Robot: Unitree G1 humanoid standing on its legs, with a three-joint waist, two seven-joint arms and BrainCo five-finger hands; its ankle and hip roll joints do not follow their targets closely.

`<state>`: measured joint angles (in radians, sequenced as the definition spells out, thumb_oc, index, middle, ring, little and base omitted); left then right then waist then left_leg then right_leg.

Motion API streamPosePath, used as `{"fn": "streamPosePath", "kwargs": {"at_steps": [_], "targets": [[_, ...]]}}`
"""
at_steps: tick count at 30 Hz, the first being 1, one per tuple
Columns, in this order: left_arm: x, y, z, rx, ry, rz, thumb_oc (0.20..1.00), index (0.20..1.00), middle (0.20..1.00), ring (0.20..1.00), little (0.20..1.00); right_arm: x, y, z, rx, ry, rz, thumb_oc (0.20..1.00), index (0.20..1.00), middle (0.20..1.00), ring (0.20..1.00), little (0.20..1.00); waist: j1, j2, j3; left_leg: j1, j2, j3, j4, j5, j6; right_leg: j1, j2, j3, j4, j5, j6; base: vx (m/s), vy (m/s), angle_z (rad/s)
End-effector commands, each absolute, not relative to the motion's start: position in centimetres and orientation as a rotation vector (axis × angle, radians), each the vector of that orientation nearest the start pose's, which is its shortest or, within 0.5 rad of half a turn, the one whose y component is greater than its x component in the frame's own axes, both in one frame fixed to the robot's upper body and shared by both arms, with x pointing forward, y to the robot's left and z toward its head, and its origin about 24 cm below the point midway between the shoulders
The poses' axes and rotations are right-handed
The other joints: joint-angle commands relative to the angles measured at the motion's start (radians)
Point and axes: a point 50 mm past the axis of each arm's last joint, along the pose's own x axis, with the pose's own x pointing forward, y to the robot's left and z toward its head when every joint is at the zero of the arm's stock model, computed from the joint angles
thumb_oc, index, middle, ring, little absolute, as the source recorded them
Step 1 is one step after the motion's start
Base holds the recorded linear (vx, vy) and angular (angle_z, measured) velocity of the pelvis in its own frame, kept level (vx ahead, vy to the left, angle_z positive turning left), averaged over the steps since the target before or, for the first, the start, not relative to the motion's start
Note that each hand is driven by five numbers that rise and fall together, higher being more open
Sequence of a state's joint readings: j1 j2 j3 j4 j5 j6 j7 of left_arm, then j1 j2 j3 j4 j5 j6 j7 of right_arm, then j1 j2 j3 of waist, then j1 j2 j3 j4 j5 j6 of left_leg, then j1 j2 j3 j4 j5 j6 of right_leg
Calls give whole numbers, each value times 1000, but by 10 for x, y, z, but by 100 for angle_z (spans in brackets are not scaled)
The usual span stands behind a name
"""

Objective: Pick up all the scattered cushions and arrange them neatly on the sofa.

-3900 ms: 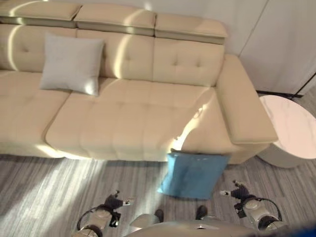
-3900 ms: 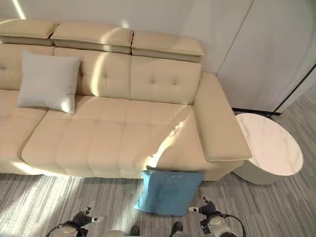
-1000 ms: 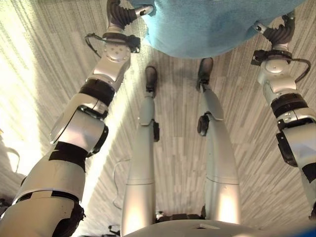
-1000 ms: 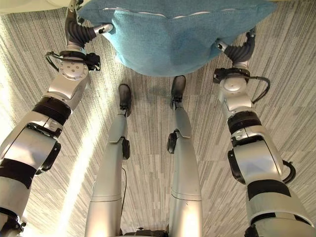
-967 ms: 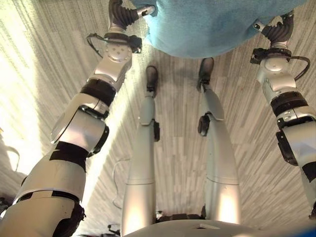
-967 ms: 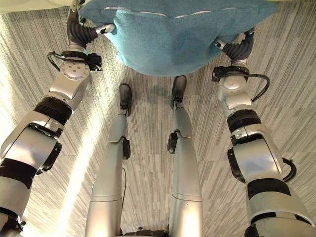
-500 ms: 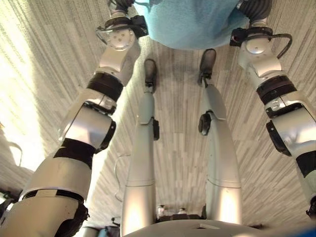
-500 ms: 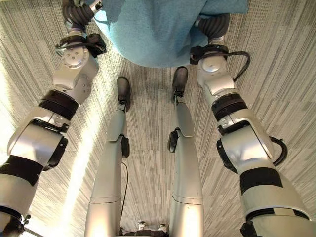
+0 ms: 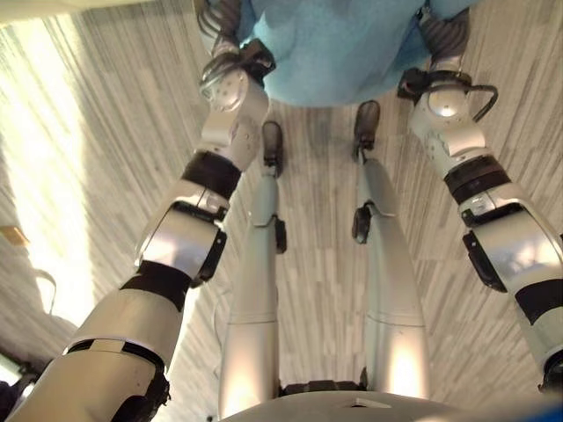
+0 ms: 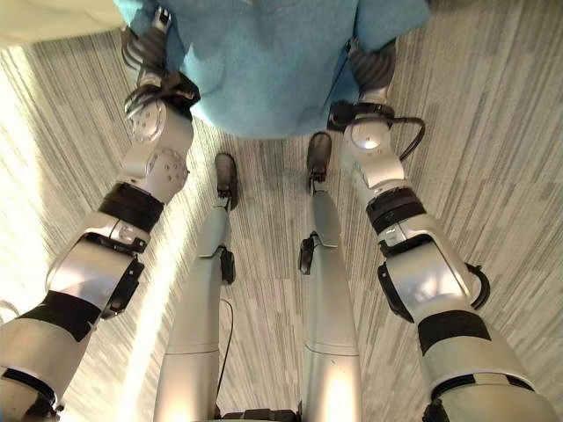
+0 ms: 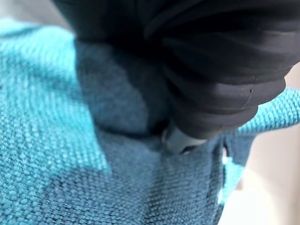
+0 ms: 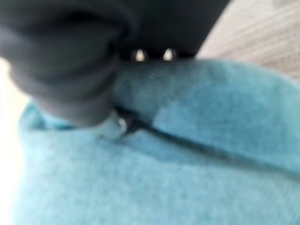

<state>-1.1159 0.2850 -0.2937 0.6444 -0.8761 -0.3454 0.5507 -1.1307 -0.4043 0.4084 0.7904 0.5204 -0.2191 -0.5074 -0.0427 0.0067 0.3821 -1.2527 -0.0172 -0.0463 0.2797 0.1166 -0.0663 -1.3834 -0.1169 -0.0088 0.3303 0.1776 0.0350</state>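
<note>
A blue cushion (image 10: 273, 61) hangs above the floor in front of me, held between my two hands. My left hand (image 10: 151, 44) presses against its left side and my right hand (image 10: 374, 57) against its right side. Up close, the left wrist view has woven blue cloth (image 11: 47, 140) under the dark cover of my left hand (image 11: 211, 61). The right wrist view has the same cloth (image 12: 187, 140) dented beneath the cover of my right hand (image 12: 61, 61). The cushion's top edge runs out of the eye views.
Grey striped wood floor (image 10: 493, 132) lies below, with bright sunlit bands at the left (image 9: 53, 176). A strip of the cream sofa (image 10: 53, 18) shows at the far left corner.
The cushion leaned on the sofa front 3.9 s ago; now it is off the floor between my hands. Over the last second both arms closed in on it.
</note>
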Motion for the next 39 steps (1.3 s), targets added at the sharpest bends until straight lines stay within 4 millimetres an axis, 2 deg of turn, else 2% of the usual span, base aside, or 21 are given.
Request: {"fn": "streamPosePath", "kwargs": {"at_steps": [1, 3, 4, 5, 6, 9, 12, 14, 17, 18, 20, 21, 24, 29, 34, 39], "targets": [[368, 95, 295, -653, -709, -28, 200, 200, 200, 200, 200, 378, -58, 274, -3, -692, 110, 200, 200, 200, 200, 200, -15, 32, -186, 16, 5, -110, -18, -90, -40, 23, -50, -3, 148, -157, 151, -96, -48, 1], [365, 99, 286, -662, -705, -29, 200, 200, 200, 200, 200, 377, -67, 269, 4, -692, 97, 200, 200, 200, 200, 200, -14, 35, -182, 70, 6, -116, -40, -83, -44, 79, -50, -17, 134, -155, 151, -120, -55, 2], [362, 101, 269, -643, -687, -45, 200, 200, 200, 200, 200, 374, -80, 260, 9, -691, 82, 200, 200, 200, 200, 200, -12, 36, -172, 139, 1, -121, -61, -51, -53, 156, -57, -33, 112, -127, 144, -75, -50, 6], [362, 101, 268, -644, -684, -45, 200, 200, 200, 200, 200, 374, -80, 259, 9, -689, 81, 200, 200, 200, 200, 200, -11, 38, -176, 159, 5, -122, -67, -77, -52, 172, -55, -34, 116, -155, 148, -145, -88, 8], [359, 103, 258, -655, -672, -52, 200, 200, 200, 200, 200, 370, -85, 254, 7, -697, 85, 200, 200, 200, 200, 200, -9, 34, -167, 203, 1, -129, -74, -51, -60, 230, -63, -51, 95, -132, 139, -43, -78, 11], [354, 105, 250, -636, -672, -68, 200, 200, 200, 200, 200, 367, -88, 247, 1, -699, 86, 200, 200, 200, 200, 200, -6, 35, -162, 261, 4, -136, -85, -52, -65, 296, -72, -73, 76, -137, 135, -30, -57, 17], [348, 109, 233, -548, -661, -84, 200, 200, 200, 200, 200, 360, -91, 233, -9, -689, 108, 200, 200, 200, 200, 200, 3, 31, -168, 365, 9, -149, -105, -59, -70, 410, -84, -105, 40, -143, 129, 48, -50, 20], [337, 111, 192, -438, -581, -107, 200, 200, 200, 200, 200, 347, -95, 196, -26, -620, 154, 200, 200, 200, 200, 200, 16, 18, -174, 558, 23, -158, -149, -73, -68, 626, -90, -159, -30, -147, 126, 71, -5, 19], [326, 119, 155, -346, -485, -103, 200, 200, 200, 200, 200, 337, -99, 160, -28, -517, 170, 200, 200, 200, 200, 200, 31, 7, -178, 723, 36, -157, -194, -80, -64, 805, -86, -199, -83, -152, 124, 142, 12, 28], [319, 124, 136, -334, -433, -88, 200, 200, 200, 200, 200, 331, -100, 143, -36, -470, 181, 200, 200, 200, 200, 200, 40, 3, -186, 800, 41, -158, -224, -82, -63, 891, -80, -215, -119, -154, 122, 115, -1, 15], [319, 124, 136, -334, -433, -88, 200, 200, 200, 200, 200, 331, -100, 143, -36, -470, 181, 200, 200, 200, 200, 200, 39, 4, -185, 804, 41, -159, -225, -81, -63, 895, -79, -215, -121, -154, 122, 106, 3, 11], [309, 132, 109, -336, -349, -59, 200, 200, 200, 200, 200, 322, -103, 118, -32, -385, 191, 200, 200, 200, 200, 200, 50, -2, -210, 907, 51, -158, -273, -81, -62, 1010, -66, -232, -168, -158, 122, 185, 14, 13], [297, 146, 83, -290, -267, -27, 200, 200, 200, 200, 200, 312, -111, 97, -30, -311, 192, 200, 200, 200, 200, 200, 57, -3, -252, 1008, 61, -149, -316, -79, -58, 1127, -55, -240, -218, -163, 122, 188, 33, 9], [285, 159, 63, -240, -190, -5, 200, 200, 200, 200, 200, 303, -115, 75, -27, -220, 211, 200, 200, 200, 200, 200, 66, -4, -311, 1137, 74, -117, -354, -95, -51, 1269, -44, -236, -299, -162, 125, 155, 52, -4], [275, 165, 51, -231, -140, 1, 200, 200, 200, 200, 200, 293, -116, 61, -20, -162, 233, 200, 200, 200, 200, 200, 79, -8, -345, 1216, 73, -90, -353, -130, -34, 1344, -47, -215, -339, -151, 131, 89, 78, -12], [269, 167, 44, -226, -108, -4, 200, 200, 200, 200, 200, 289, -118, 56, -11, -137, 243, 200, 200, 200, 200, 200, 82, -16, -350, 1250, 68, -80, -330, -163, -15, 1371, -58, -197, -333, -148, 138, 48, 95, -24]]}}
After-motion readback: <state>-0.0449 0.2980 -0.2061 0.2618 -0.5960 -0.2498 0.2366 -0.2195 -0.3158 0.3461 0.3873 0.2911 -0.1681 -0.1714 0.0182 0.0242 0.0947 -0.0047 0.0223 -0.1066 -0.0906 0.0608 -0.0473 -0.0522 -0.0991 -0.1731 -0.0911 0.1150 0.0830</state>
